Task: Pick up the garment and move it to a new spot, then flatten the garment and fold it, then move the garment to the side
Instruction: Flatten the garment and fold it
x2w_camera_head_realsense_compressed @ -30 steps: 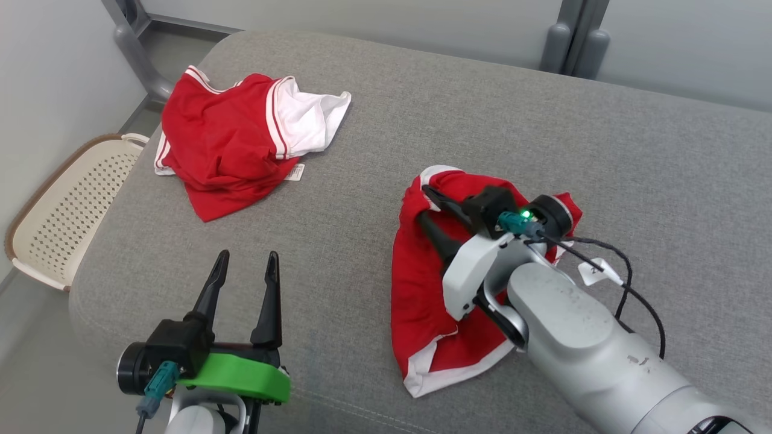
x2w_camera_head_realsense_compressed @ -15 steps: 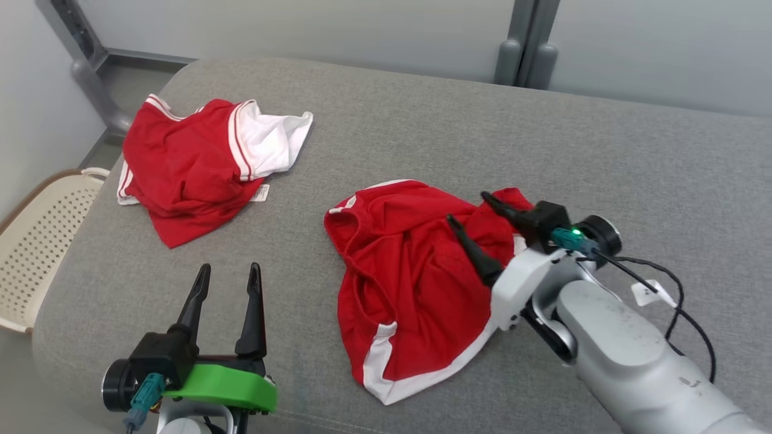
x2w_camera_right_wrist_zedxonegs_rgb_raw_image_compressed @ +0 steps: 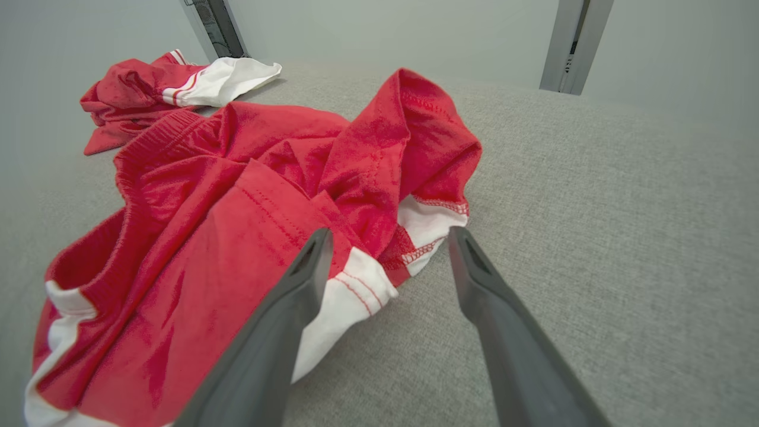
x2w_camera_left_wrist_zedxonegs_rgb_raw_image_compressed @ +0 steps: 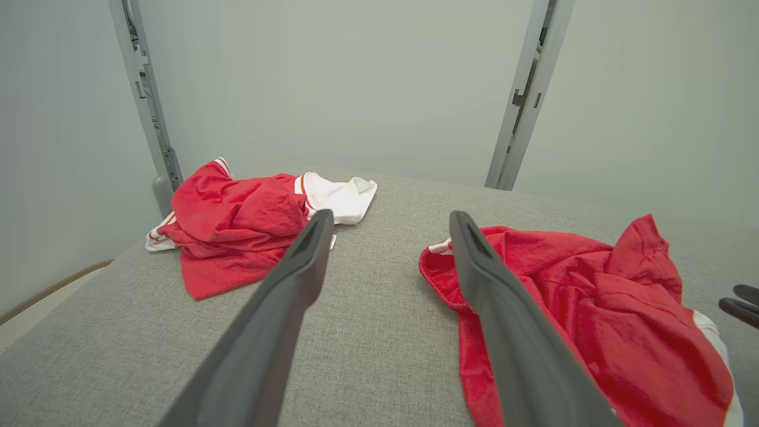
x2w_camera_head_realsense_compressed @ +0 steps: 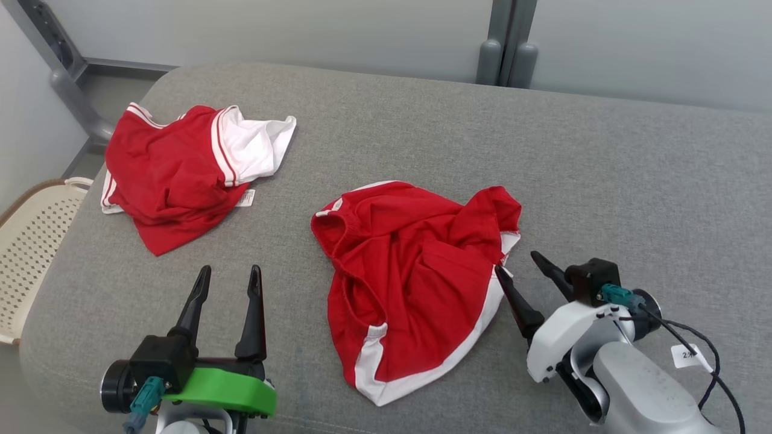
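The garment (x2w_camera_head_realsense_compressed: 410, 277), red shorts with white trim, lies crumpled in the middle of the grey cushion (x2w_camera_head_realsense_compressed: 603, 181); it also shows in the left wrist view (x2w_camera_left_wrist_zedxonegs_rgb_raw_image_compressed: 593, 308) and the right wrist view (x2w_camera_right_wrist_zedxonegs_rgb_raw_image_compressed: 237, 207). My right gripper (x2w_camera_head_realsense_compressed: 520, 263) stands open just off the garment's right edge, its fingertips (x2w_camera_right_wrist_zedxonegs_rgb_raw_image_compressed: 320, 243) by the white hem, with nothing between them. My left gripper (x2w_camera_head_realsense_compressed: 230, 274) is open at the lower left, apart from the garment, its fingers (x2w_camera_left_wrist_zedxonegs_rgb_raw_image_compressed: 308, 249) pointing across bare cushion.
A second red and white garment (x2w_camera_head_realsense_compressed: 181, 169) lies bunched at the cushion's far left (x2w_camera_left_wrist_zedxonegs_rgb_raw_image_compressed: 249, 219) (x2w_camera_right_wrist_zedxonegs_rgb_raw_image_compressed: 172, 83). A cream perforated basket (x2w_camera_head_realsense_compressed: 30, 253) stands on the floor beyond the left edge. Grey posts (x2w_camera_head_realsense_compressed: 506, 42) rise behind the cushion.
My right gripper has opened, let go of the garment and drawn back to its right edge. The garment has dropped and spread wider. The head camera has shifted too. The left gripper stays open.
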Available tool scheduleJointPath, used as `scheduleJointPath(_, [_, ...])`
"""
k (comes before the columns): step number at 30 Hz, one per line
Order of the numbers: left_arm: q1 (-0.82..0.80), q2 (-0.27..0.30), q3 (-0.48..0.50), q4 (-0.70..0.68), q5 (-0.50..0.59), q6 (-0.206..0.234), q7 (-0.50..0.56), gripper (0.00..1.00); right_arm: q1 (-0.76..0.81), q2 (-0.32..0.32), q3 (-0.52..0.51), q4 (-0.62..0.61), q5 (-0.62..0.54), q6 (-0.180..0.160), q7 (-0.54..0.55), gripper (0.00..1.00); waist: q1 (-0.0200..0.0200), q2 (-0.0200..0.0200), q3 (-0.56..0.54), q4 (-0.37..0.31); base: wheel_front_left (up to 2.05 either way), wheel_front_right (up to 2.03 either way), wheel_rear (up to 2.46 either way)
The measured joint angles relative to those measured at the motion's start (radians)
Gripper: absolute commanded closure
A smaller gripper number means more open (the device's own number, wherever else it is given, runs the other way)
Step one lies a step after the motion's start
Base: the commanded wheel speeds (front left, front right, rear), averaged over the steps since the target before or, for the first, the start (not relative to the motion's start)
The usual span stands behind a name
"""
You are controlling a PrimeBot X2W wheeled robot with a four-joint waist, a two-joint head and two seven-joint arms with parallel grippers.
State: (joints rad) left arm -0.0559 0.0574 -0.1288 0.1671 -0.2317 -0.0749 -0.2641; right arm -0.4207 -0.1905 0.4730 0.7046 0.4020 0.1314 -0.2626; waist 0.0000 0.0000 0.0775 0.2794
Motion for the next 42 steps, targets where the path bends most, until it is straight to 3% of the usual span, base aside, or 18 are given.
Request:
scheduleJointPath(8, [-0.019,-0.001,-0.007,0.001,0.000,-0.002,0.000,0.00,0.010,0.046,0.007,0.109,0.011,0.000,0.000,0.00,0.0000,0.0000,0.035,0.031,0.00,0.00,0.00])
scheduleJointPath(9, [-0.021,-0.002,-0.009,0.002,0.000,-0.002,0.000,0.00,0.009,0.053,0.008,0.121,0.019,0.000,0.000,0.09,0.0000,0.0000,0.039,0.036,0.00,0.00,0.00])
scheduleJointPath(10, [-0.022,-0.002,-0.010,0.002,0.000,-0.002,0.000,0.00,0.007,0.060,0.012,0.133,0.028,0.000,0.000,0.49,0.0000,0.0000,0.042,0.040,0.00,0.00,0.00])
scheduleJointPath(12, [-0.022,-0.002,-0.009,0.003,0.000,-0.002,0.000,0.00,0.003,0.069,0.017,0.151,0.041,0.000,0.000,1.00,0.0000,0.0000,0.048,0.046,0.00,0.00,0.00])
scheduleJointPath(18, [-0.024,-0.003,-0.007,0.004,-0.001,0.001,0.000,0.00,-0.029,0.074,0.012,0.166,0.077,0.000,0.000,1.00,0.0000,0.0000,0.054,0.047,0.00,0.00,0.00])
scheduleJointPath(23, [-0.022,-0.005,-0.004,0.006,-0.002,0.004,0.000,0.00,-0.023,0.033,-0.040,0.108,0.070,0.000,0.000,1.00,0.0000,0.0000,0.042,0.032,0.00,0.00,0.00])
scheduleJointPath(33, [-0.002,-0.006,0.004,0.007,-0.004,0.005,0.000,0.00,0.145,-0.040,-0.186,-0.019,0.086,0.000,0.000,1.00,0.0000,0.0000,0.010,-0.032,0.00,0.00,0.00])
scheduleJointPath(40, [0.006,-0.006,0.007,0.006,-0.003,0.004,0.000,0.00,0.266,-0.048,-0.269,-0.050,0.126,0.000,0.002,1.00,0.0000,0.0000,-0.013,-0.080,0.00,0.00,0.00])
scheduleJointPath(41, [0.007,-0.006,0.008,0.006,-0.003,0.004,0.000,0.00,0.275,-0.044,-0.273,-0.057,0.128,0.000,0.002,0.56,0.0000,0.0000,-0.015,-0.086,0.00,0.00,0.00])
scheduleJointPath(42, [0.010,-0.006,0.008,0.006,-0.003,0.004,0.000,0.00,0.282,-0.040,-0.278,-0.066,0.128,0.000,0.002,0.00,0.0000,0.0000,-0.018,-0.093,0.00,0.00,0.00])
